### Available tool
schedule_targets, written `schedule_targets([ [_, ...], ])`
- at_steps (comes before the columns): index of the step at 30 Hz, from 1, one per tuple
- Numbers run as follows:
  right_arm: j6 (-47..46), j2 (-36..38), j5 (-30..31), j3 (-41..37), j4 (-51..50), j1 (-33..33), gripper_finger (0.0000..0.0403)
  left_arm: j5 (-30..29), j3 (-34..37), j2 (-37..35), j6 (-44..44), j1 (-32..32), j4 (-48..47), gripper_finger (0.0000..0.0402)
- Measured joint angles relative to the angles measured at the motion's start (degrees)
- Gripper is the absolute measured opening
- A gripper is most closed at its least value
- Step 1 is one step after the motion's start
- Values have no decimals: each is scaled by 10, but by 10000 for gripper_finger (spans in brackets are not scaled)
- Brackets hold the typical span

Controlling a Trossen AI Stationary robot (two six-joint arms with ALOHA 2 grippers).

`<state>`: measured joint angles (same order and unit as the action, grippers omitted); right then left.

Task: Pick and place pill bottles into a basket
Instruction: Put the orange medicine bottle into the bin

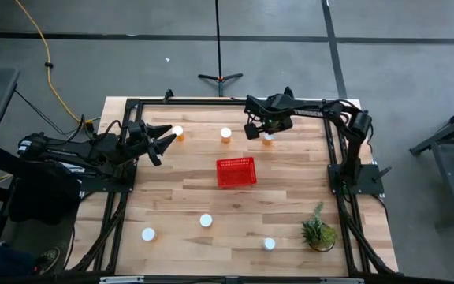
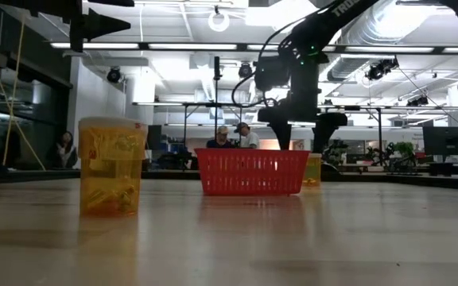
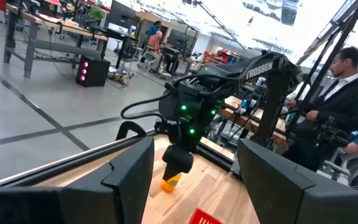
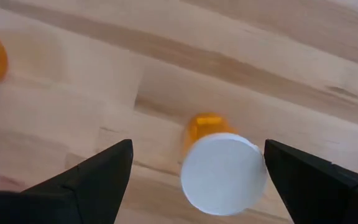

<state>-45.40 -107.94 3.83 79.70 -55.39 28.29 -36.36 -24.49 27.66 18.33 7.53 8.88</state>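
Left pincer (image 1: 164, 144) hovers open and empty, left of the basket (image 1: 236, 173). Right pincer (image 4: 194, 171) spread wide above a pill bottle (image 4: 222, 168) standing behind the basket, nothing gripped. Risk: an off-centre descent could clip the white cap and topple it. Pale wood bench (image 1: 290, 197); open workshop beyond, people seated.

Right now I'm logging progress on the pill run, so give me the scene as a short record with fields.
basket: red, mid-table, no bottle seen inside
bottles: six on the table, all upright with white caps
target bottle: far side, right of centre, under the right gripper
right gripper: above target bottle, jaws open either side of the cap, not closed on it
left gripper: at the left edge, jaws apart, holding nothing
plant: near right corner
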Motion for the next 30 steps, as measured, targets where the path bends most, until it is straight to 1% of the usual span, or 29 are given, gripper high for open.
schedule_targets([
  [3, 4, 0, 7, 0, -24, 0, 353, 0, 0, 0, 0, 0, 0, 264],
  [7, 17, -1, 11, 0, -26, 2, 353, 0, 0, 0, 0, 0, 0, 264],
  [14, 55, -18, -19, 0, -4, 3, 353, 0, 0, 0, 0, 0, 0, 264],
  [20, 90, -28, -42, 0, -5, 7, 353, 0, 0, 0, 0, 0, 0, 264],
  [30, 143, -28, -42, 0, -28, 7, 353, 0, 0, 0, 0, 0, 0, 264],
])
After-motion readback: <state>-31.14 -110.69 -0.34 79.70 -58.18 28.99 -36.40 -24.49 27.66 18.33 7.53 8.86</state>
